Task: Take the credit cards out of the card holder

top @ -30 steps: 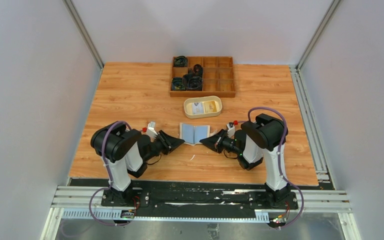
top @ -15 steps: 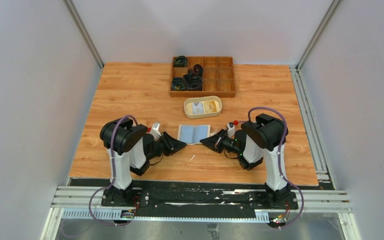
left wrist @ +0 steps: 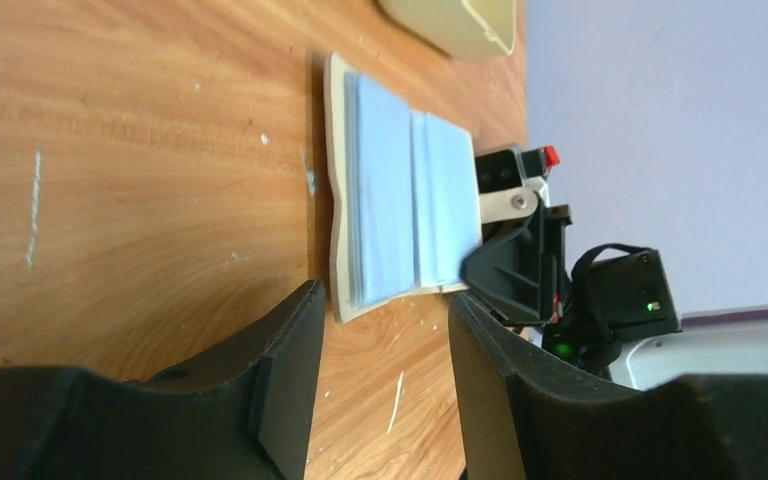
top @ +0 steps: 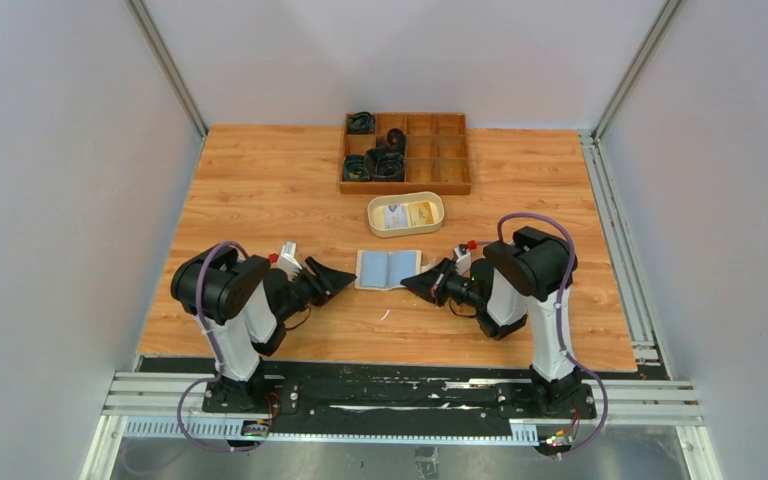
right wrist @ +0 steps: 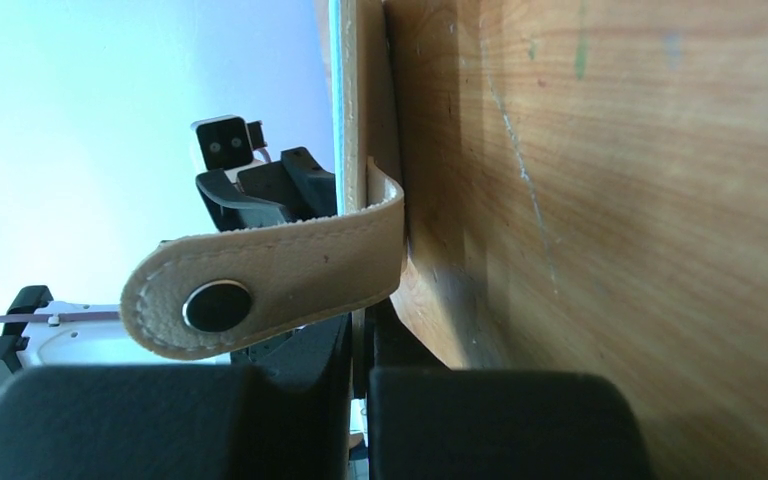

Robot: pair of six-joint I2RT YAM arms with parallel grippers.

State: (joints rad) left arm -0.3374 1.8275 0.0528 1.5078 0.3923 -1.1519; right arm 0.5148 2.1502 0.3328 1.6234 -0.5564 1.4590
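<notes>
The beige card holder (top: 388, 269) lies open and flat on the wood table between my arms. Two pale blue-grey credit cards (top: 374, 266) sit in its pockets, one in each half. In the left wrist view the card holder (left wrist: 338, 200) and its cards (left wrist: 392, 215) lie just ahead of the fingers. My left gripper (top: 350, 273) is open and empty, a little left of the holder, not touching it (left wrist: 382, 300). My right gripper (top: 409, 283) is shut on the holder's right edge (right wrist: 360, 335). The closure tab (right wrist: 260, 290) curls over the right fingers.
A cream oval dish (top: 405, 214) with small items stands just behind the holder. A wooden compartment tray (top: 405, 152) with black cables is at the back. A white fleck (top: 385, 315) lies on the table in front. Metal frame posts and walls stand on both sides.
My left arm has swung back to the left and its open gripper is now farther from the holder's left edge. The right gripper and holder have stayed in place.
</notes>
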